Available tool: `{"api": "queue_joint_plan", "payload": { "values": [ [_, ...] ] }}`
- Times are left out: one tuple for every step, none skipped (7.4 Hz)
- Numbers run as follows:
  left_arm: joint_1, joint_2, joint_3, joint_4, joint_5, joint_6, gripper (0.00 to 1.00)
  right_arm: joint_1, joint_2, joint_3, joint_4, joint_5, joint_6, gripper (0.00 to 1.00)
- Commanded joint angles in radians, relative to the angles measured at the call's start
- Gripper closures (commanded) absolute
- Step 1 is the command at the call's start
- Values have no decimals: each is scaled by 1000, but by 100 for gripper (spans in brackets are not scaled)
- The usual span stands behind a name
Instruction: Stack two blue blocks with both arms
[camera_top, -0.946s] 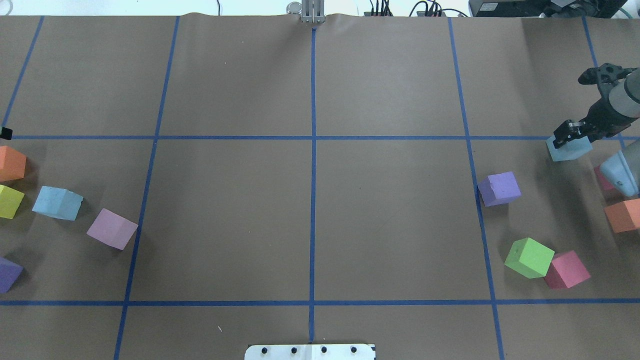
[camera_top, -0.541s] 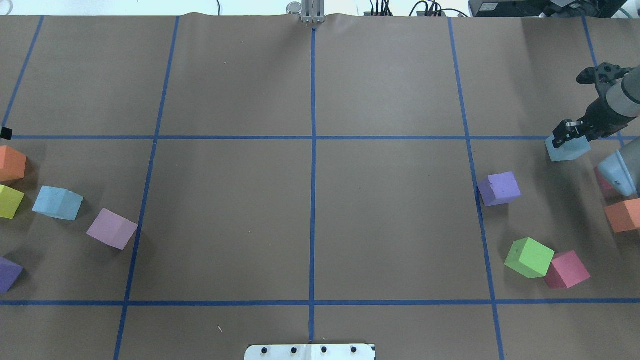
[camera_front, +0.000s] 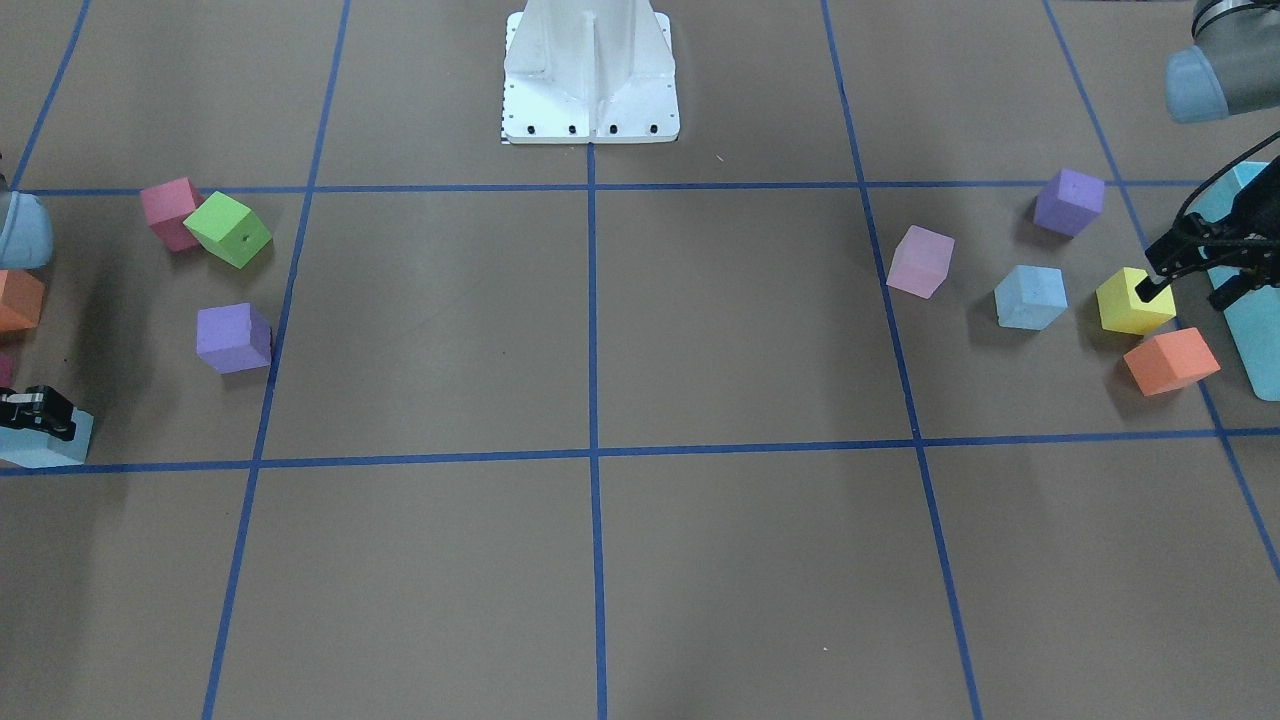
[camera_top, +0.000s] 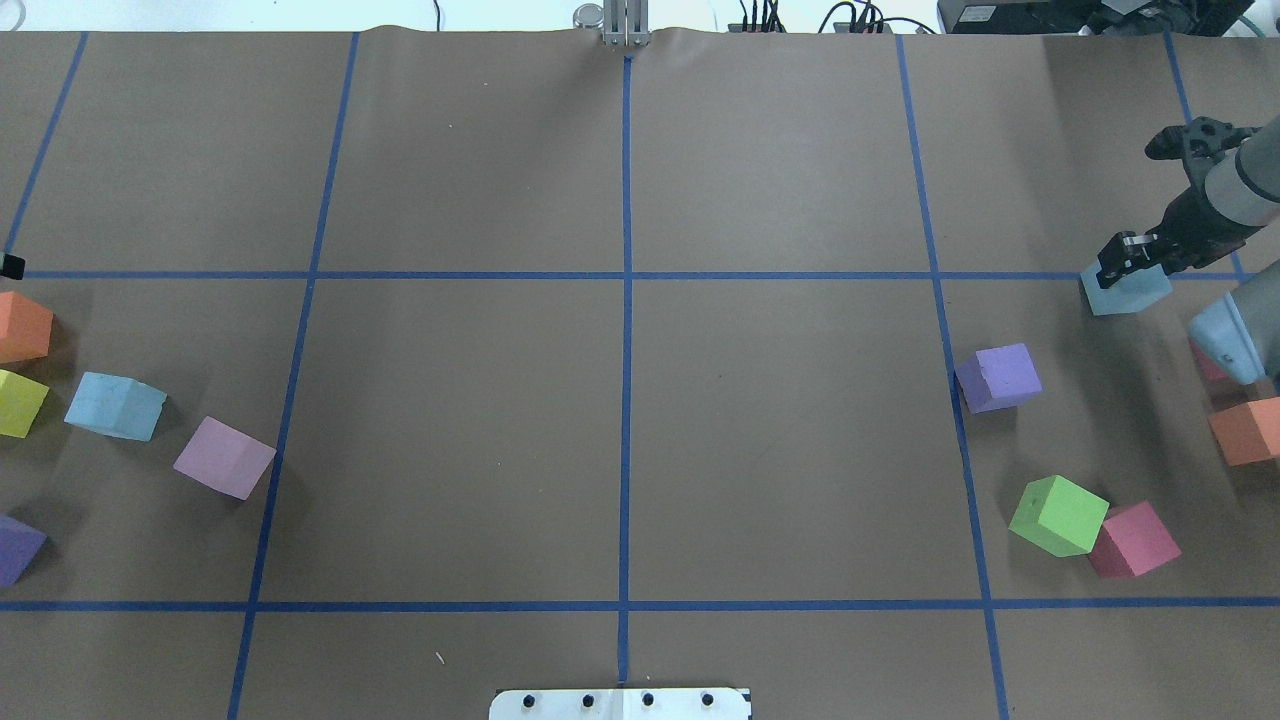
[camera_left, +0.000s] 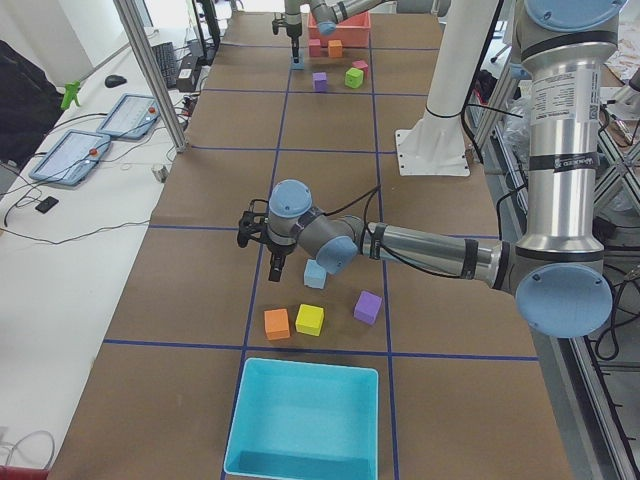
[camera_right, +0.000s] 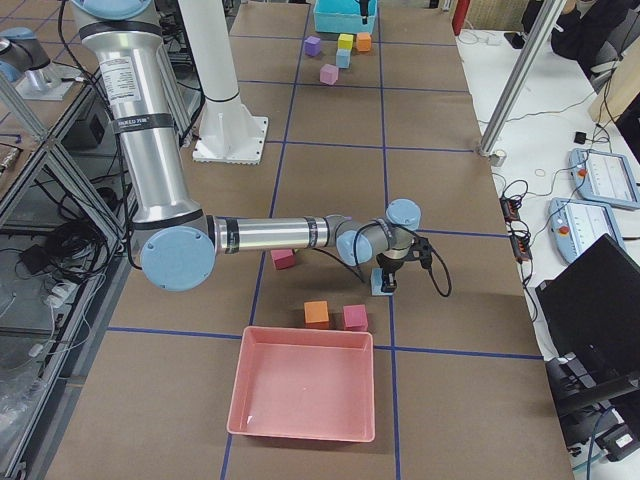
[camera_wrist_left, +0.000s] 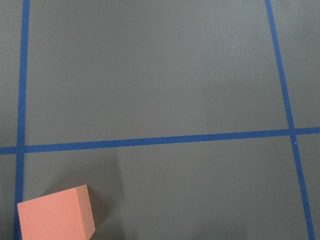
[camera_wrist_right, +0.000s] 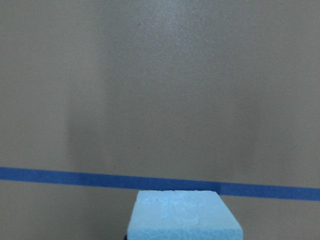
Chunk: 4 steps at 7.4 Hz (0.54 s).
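Right end effector (camera_top: 1125, 262) is clamped on the held blue block (camera_top: 1128, 292) from above, at the tape line near the right end of the worktop (camera_top: 620, 420); can't tell whether the block is off the surface. The right wrist view shows only the block's top face and a tape line ahead of it. The nearest neighbours on that side are the red-pink cube beside the right orange cube, then the right purple cube (camera_top: 998, 377), the green cube (camera_top: 1058, 515) touching the other red-pink cube (camera_top: 1133, 540), and the right orange cube (camera_top: 1245, 430) next to the right arm (camera_top: 1235, 340). All are apart from the held block. The pink tray (camera_right: 303, 395) sits at that end of the worktop. The second blue block (camera_top: 115, 405) rests on the worktop at the left end, between the yellow cube (camera_top: 20, 402) and the lilac-pink cube (camera_top: 224, 457), near both and touching neither. Left end effector (camera_front: 1183, 295) hangs above the yellow cube with its fingers spread wide and nothing between them. The left orange cube (camera_front: 1170, 360) is just beside the yellow one, and the left purple cube (camera_front: 1068, 200) is further off. The turquoise box (camera_front: 1258, 340) lies at the left worktop end, behind the left end effector. The two cube clusters are well apart, with the centre grid squares of brown paper and blue tape between them.
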Motion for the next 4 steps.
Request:
{"api": "queue_joint_plan", "payload": {
  "values": [
    [51,0,0,0,61,-55,2,13,71,21,-24,59,65,36],
    [93,-2,-6,-2,92,-91,2,17,98,63,-90,73,84,36],
    [116,-3,-6,-2,102,-113,2,16,134,143,-203,71,126,37],
    [159,-5,-6,-9,147,-153,2,-10,143,243,-283,68,203,38]
  ]
}}
